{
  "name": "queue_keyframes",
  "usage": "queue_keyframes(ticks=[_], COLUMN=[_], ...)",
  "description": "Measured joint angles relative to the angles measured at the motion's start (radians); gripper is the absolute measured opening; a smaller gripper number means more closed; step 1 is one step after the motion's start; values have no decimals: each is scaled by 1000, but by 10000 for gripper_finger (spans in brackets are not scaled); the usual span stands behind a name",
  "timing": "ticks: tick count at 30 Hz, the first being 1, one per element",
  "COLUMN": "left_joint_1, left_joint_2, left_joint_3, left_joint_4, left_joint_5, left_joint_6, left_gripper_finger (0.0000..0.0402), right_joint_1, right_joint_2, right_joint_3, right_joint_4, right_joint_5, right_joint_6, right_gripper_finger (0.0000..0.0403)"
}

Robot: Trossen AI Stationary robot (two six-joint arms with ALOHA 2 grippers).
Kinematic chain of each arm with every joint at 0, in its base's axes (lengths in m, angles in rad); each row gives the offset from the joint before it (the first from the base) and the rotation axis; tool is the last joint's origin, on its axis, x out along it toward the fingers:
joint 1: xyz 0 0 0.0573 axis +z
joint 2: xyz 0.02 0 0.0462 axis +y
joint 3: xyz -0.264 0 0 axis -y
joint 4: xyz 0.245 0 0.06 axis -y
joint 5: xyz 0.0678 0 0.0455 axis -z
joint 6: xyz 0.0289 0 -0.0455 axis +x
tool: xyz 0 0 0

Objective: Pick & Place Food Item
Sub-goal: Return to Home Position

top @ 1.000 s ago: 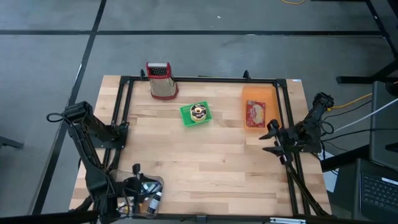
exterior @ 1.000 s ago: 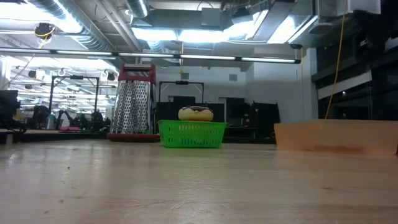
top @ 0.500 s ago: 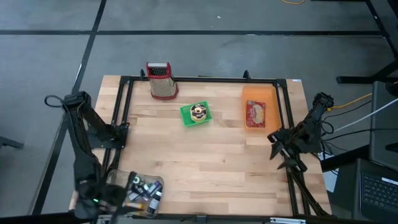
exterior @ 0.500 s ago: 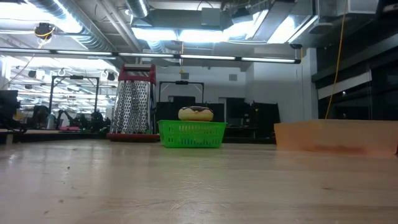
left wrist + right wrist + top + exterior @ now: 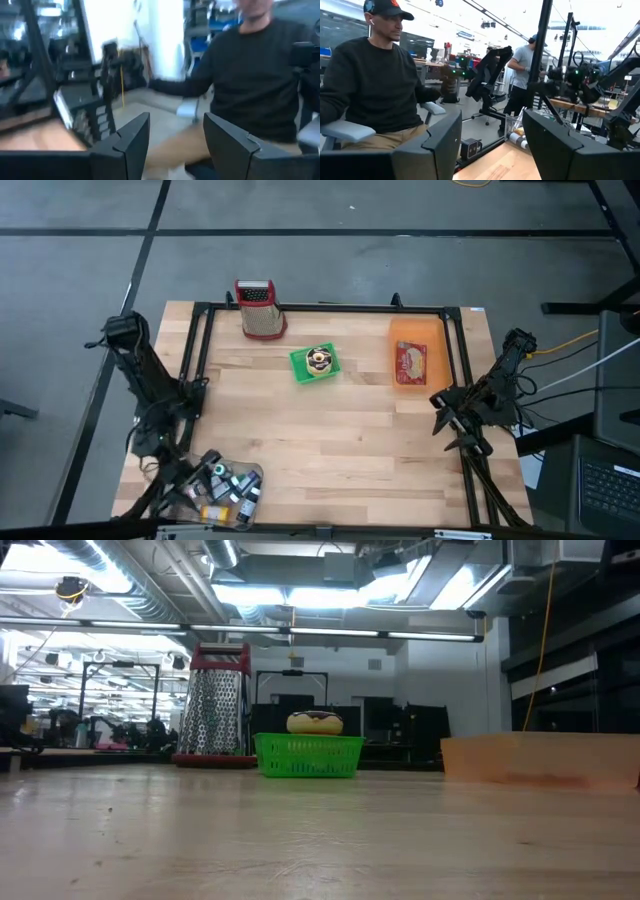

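No readable text from where I sit. Red label (image 5: 411, 364) on orange packet (image 5: 411, 335): print too small. Bottles (image 5: 222, 483) in transparent bin (image 5: 259, 475): labels illegible.

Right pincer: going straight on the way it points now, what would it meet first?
Probably nothing on the table: the right pincer points across bare wood, passing beside the transparent bin; depth beyond the edge is unclear.

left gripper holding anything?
No, the left gripper is open and nothing sits in its gap.
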Motion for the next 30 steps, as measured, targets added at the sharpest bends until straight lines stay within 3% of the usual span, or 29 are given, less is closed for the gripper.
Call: queue_keyframes(ticks=[5, 10, 16, 20, 30], left_joint_1=[65, 95, 85, 85, 101], left_joint_2=[-104, -324, -697, -887, -1113], left_joint_3=[-112, -190, -133, -99, -111], left_joint_4=[-150, -208, -688, -864, -1127], left_joint_5=[-15, 78, -33, -11, -1], left_joint_6=[-167, -103, -30, 59, -32], left_gripper_finger=[182, 184, 181, 181, 183], right_joint_1=[0, 0, 0, 0, 0], right_joint_2=[0, 0, 0, 0, 0], right_joint_3=[0, 0, 0, 0, 0], right_joint_4=[0, 7, 8, 7, 7], right_joint_5=[0, -8, -10, -11, -15], right_joint_6=[-11, -10, -11, -11, -7], right_gripper_finger=[213, 213, 213, 213, 213])
